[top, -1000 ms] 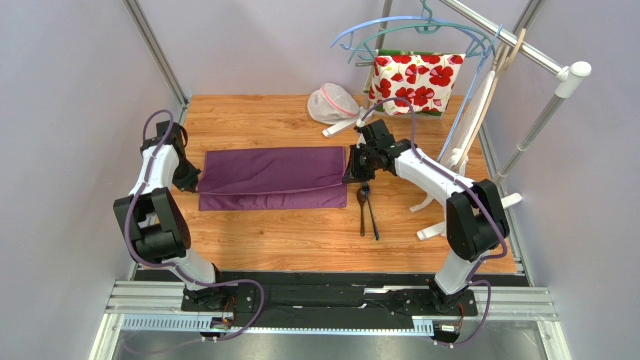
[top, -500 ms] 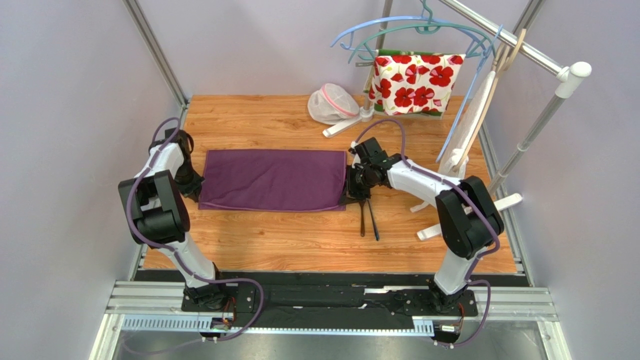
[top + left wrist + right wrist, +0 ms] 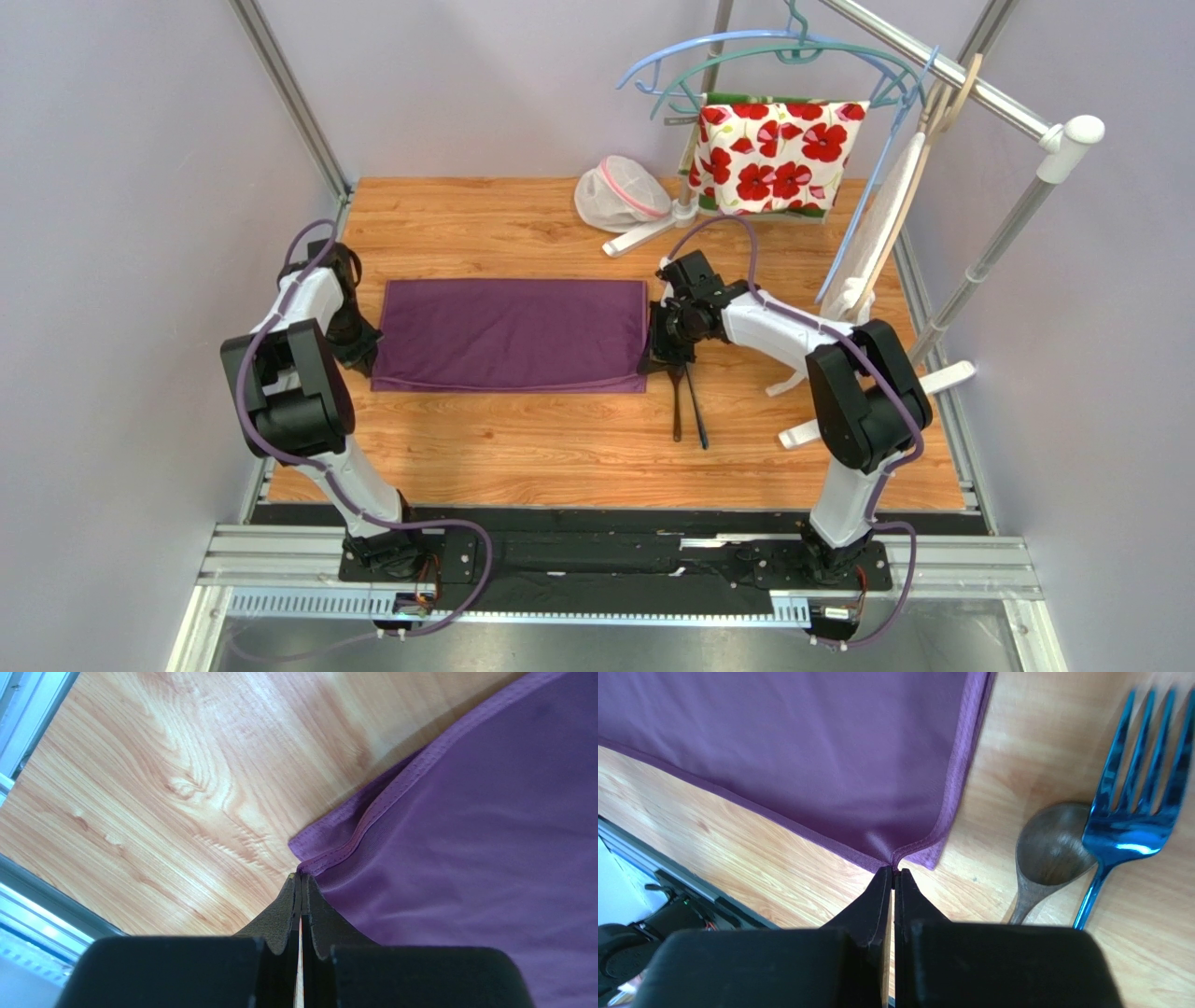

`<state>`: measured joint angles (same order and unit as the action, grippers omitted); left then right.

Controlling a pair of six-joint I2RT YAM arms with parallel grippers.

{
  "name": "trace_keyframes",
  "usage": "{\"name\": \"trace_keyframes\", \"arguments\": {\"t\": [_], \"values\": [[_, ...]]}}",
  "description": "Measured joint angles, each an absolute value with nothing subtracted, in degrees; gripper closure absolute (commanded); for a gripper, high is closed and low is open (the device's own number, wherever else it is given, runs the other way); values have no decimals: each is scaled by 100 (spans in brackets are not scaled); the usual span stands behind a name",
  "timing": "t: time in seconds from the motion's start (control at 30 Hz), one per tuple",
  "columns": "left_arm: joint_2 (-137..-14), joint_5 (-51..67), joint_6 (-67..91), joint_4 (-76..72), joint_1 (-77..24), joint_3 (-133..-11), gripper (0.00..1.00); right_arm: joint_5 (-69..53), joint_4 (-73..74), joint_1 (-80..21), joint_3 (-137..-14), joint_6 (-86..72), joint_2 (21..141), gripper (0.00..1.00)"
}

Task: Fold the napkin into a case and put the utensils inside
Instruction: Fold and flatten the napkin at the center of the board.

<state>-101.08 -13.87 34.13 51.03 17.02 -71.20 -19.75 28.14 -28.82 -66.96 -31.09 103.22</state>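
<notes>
The dark purple napkin (image 3: 512,333) lies doubled over as a wide rectangle on the wooden table (image 3: 561,448). At its near left corner my left gripper (image 3: 368,364) is shut; in the left wrist view the left gripper (image 3: 300,876) pinches the hemmed corner of the napkin (image 3: 477,847). My right gripper (image 3: 657,359) does the same at the near right corner, where the right gripper (image 3: 893,870) is closed on the napkin (image 3: 829,749). The utensils, a dark spoon (image 3: 1053,843) and a blue fork (image 3: 1134,812), lie side by side just right of that corner; spoon (image 3: 676,403), fork (image 3: 694,413).
At the back stand a white mesh pouch (image 3: 622,193), a white cloth with red flowers (image 3: 776,151) and coloured hangers (image 3: 786,56) on a white rack (image 3: 870,266). The rack's feet (image 3: 807,427) rest right of the utensils. Metal frame posts edge the table.
Both grippers have carried the napkin's upper layer toward the near edge, so it now covers the lower layer that showed before. The utensils have not moved.
</notes>
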Motion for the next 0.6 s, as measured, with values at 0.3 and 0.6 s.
{"name": "trace_keyframes", "arguments": {"t": [0.3,0.6], "values": [[-9577,-847,3527,5026,1702,-7966,100,-1503,3245,-2764,-8770,-2862,10326,100],[-9406,-884,3546,4941,1699,-7992,100,-1597,2919,-2611,-9008,-2829,10289,100]]}}
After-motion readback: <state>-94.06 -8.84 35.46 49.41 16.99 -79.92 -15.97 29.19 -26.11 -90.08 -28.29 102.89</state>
